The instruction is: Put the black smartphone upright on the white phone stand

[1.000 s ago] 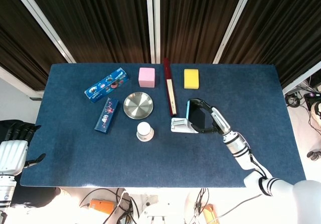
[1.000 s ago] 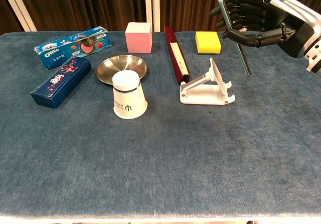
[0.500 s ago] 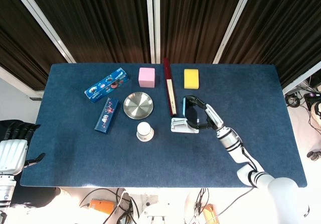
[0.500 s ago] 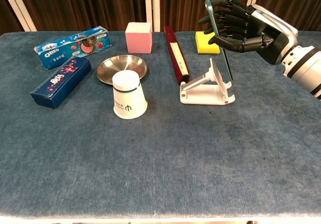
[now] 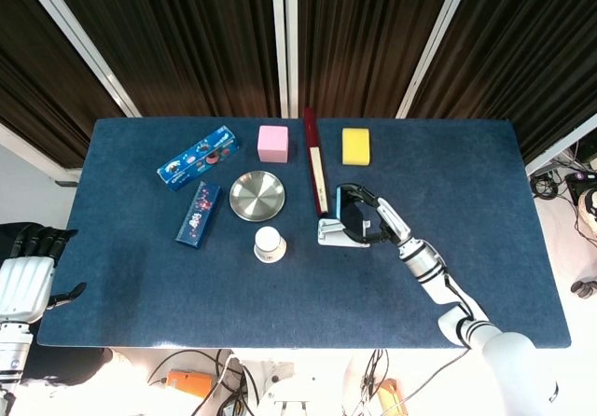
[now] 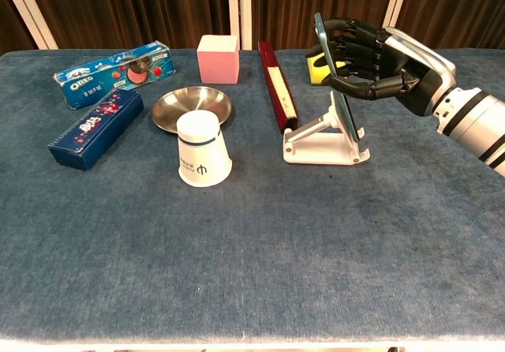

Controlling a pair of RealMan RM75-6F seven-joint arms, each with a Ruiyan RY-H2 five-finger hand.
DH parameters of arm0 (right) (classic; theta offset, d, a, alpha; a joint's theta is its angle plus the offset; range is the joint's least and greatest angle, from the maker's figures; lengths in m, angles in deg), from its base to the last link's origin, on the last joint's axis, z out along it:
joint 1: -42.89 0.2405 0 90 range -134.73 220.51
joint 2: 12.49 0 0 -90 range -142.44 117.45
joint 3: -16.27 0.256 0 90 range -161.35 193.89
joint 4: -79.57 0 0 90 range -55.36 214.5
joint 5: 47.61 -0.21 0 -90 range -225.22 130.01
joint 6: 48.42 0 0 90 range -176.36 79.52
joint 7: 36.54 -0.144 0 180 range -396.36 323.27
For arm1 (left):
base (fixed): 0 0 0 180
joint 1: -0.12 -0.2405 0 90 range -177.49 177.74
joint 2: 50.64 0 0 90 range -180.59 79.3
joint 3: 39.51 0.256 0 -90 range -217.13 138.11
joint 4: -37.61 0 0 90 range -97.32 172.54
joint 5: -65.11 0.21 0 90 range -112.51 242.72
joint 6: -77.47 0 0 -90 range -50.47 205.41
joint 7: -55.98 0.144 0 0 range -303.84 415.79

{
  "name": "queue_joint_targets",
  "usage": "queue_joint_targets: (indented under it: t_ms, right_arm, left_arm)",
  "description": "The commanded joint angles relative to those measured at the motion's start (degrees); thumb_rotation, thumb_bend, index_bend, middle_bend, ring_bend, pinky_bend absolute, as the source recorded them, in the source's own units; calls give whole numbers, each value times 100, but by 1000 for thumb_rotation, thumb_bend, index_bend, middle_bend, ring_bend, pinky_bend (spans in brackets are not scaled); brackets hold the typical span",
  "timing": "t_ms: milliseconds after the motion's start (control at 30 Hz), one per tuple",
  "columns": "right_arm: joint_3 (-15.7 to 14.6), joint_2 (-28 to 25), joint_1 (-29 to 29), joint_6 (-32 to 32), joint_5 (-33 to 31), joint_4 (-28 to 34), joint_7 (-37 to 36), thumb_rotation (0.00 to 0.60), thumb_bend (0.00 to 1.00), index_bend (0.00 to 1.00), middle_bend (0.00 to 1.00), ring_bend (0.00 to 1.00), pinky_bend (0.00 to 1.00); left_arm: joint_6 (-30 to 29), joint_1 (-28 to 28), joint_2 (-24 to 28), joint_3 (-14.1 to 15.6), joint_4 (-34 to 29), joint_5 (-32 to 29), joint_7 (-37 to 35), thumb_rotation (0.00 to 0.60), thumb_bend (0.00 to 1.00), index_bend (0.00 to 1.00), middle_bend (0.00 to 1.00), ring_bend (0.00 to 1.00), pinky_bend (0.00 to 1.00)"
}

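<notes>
The white phone stand [image 6: 325, 140] [image 5: 334, 232] sits right of the red box, mid-table. My right hand [image 6: 377, 58] [image 5: 369, 222] grips the black smartphone [image 6: 334, 84] [image 5: 348, 213] upright, edge-on to the chest camera. The phone leans back against the stand's sloped back plate, and its lower end is still just above the stand's lip. My left hand [image 5: 28, 276] hangs off the table's near-left corner, fingers apart and holding nothing.
A long red box [image 6: 277, 85] lies just left of the stand. A yellow sponge [image 6: 319, 58] sits behind my right hand. A white paper cup [image 6: 202, 148], metal dish [image 6: 192, 106], pink cube [image 6: 218, 58] and two blue snack boxes [image 6: 96, 128] fill the left half.
My right hand carried the phone left and down from above and right of the stand until it leans on the stand's back plate. The left hand stayed put.
</notes>
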Motion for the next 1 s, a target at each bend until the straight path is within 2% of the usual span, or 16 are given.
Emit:
queue_joint_targets:
  t_ms: [33, 467, 700, 1000]
  right_arm:
    - [-40, 45, 5, 15, -2, -85, -20, 600, 471, 577, 487, 281, 336]
    - [-153, 203, -14, 67, -30, -292, 24, 600, 436, 532, 451, 255, 315]
    - [-181, 224, -35, 49, -53, -285, 28, 600, 316, 443, 405, 222, 300]
    - [-175, 236, -12, 92, -99, -313, 77, 600, 311, 423, 391, 212, 289]
  left_arm:
    - [6, 7, -2, 2, -19, -1, 19, 600, 91, 167, 187, 108, 0]
    - [44, 30, -22, 2, 0, -40, 11, 600, 91, 167, 187, 108, 0]
    - [67, 46, -49, 5, 45, -46, -22, 600, 91, 167, 187, 108, 0]
    - [87, 59, -72, 9, 92, -55, -51, 600, 91, 167, 187, 108, 0]
